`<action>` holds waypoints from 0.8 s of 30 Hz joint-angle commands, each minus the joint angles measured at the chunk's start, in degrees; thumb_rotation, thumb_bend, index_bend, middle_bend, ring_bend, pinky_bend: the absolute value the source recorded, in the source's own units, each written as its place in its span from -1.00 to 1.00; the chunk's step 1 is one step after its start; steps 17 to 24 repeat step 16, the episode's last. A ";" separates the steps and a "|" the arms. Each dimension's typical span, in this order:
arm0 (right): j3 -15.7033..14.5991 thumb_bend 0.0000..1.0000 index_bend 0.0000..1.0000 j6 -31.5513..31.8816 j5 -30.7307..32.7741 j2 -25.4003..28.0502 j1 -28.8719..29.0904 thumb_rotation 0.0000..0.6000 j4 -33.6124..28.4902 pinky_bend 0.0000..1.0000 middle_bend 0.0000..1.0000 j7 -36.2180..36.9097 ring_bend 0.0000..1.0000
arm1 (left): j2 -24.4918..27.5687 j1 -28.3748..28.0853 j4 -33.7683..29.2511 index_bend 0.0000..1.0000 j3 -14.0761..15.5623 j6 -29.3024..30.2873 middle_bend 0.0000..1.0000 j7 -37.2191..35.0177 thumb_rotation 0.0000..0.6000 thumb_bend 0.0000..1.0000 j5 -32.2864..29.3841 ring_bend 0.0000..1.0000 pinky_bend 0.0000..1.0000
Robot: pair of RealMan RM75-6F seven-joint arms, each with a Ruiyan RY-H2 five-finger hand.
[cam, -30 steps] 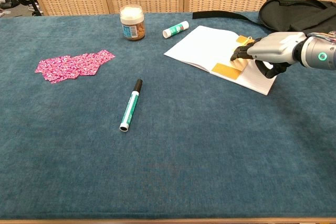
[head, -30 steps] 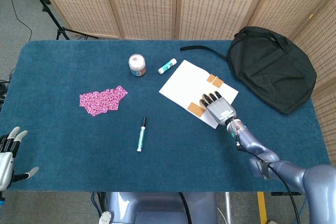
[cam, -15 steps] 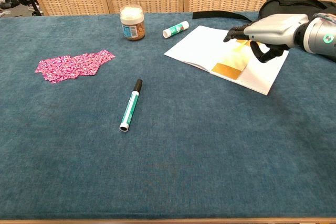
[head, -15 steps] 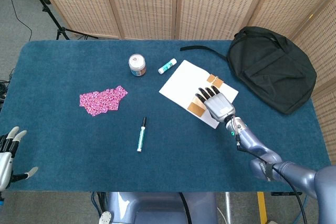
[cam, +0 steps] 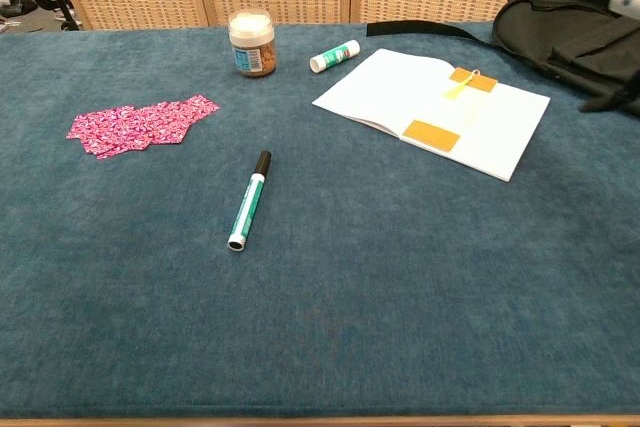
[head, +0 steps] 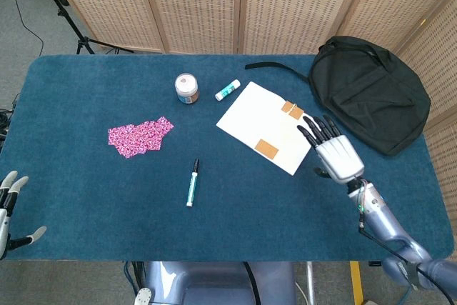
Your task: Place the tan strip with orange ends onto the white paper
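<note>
The tan strip [head: 279, 129] lies flat on the white paper [head: 250, 116], running diagonally, with one orange end [head: 291, 110] near the far right edge and the other orange end [head: 266, 148] near the front edge. In the chest view the strip [cam: 452, 107] shows on the paper [cam: 400, 87] the same way. My right hand [head: 335, 156] hovers just right of the paper, fingers spread, holding nothing and clear of the strip. At the table's front left corner, my left hand [head: 8, 208] hangs with fingers apart and empty.
A black backpack [head: 371, 91] fills the far right of the blue table [head: 107, 198]. A small jar [head: 186, 88] and a glue stick [head: 228, 90] are to the left of the paper. A green marker [head: 192, 182] and a pink patterned piece [head: 140, 136] lie to the left.
My right hand has lifted off the strip and drawn back to the right, off the paper. The strip stays flat on the paper. The left hand has barely moved.
</note>
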 commanded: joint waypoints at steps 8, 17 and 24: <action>-4.67 -1.00 -0.99 18.16 -3.16 0.07 -16.96 1.00 -0.54 -1.00 -1.00 7.31 -1.00 | -1.02 2.17 0.62 -1.00 -0.76 5.07 -1.00 2.70 1.00 -1.00 0.72 -1.00 -1.00; -3.10 -1.00 -0.99 22.19 -3.28 -0.97 -21.10 1.00 0.04 -1.00 -1.00 9.19 -1.00 | -1.41 2.91 0.81 -1.00 -1.08 6.62 -1.00 2.66 1.00 -1.00 1.19 -1.00 -1.00; -3.10 -1.00 -0.99 22.19 -3.28 -0.97 -21.10 1.00 0.04 -1.00 -1.00 9.19 -1.00 | -1.41 2.91 0.81 -1.00 -1.08 6.62 -1.00 2.66 1.00 -1.00 1.19 -1.00 -1.00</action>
